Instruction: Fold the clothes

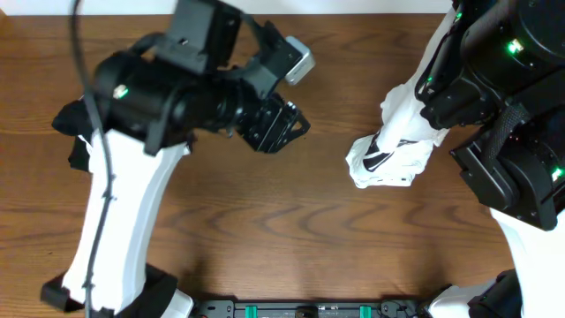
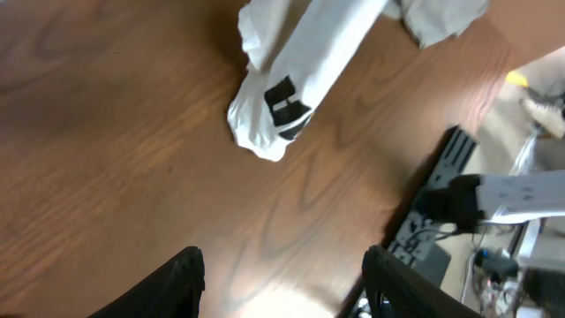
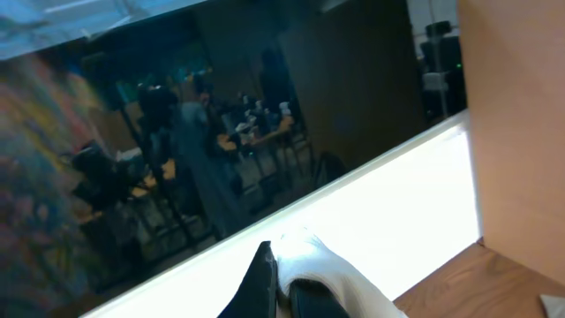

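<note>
**Left wrist view, nearest first.** The two fingers (image 2: 185, 283) of the left hand (image 2: 282, 265) stand well apart with only bare counter (image 2: 106, 132) between them. The hand is open and holds nothing. Beyond lies the T-shirt (image 2: 305, 53), gathered into a narrow roll. Its long axis runs from lower left to upper right of this view. The near, lower end carries black lettering (image 2: 284, 104), and the far end rises out of the picture. Only this view shows the lettering clearly. It alone also shows a grey-beige cloth (image 2: 441, 19) just beside the shirt's far end and a black rail (image 2: 433, 212) at the counter's edge.

**Right wrist view.** The right hand (image 3: 282, 296) is closed, with white shirt fabric pinched at its fingers. The camera looks up and away from the counter toward a dark window (image 3: 221, 132). Only a corner of wood shows at lower right.

**Overhead view.** The left arm (image 1: 168, 88) comes in from the left with its elbow bent. Its hand hangs above bare wood near the middle, well apart from the shirt. The right arm (image 1: 494, 79) comes from the right, wrist roughly level over the shirt. The shirt hangs from it as a bunch right of centre, its lower end down at the counter. Only here does a black garment (image 1: 71, 124) show, at the far left and partly under the left arm.
</note>
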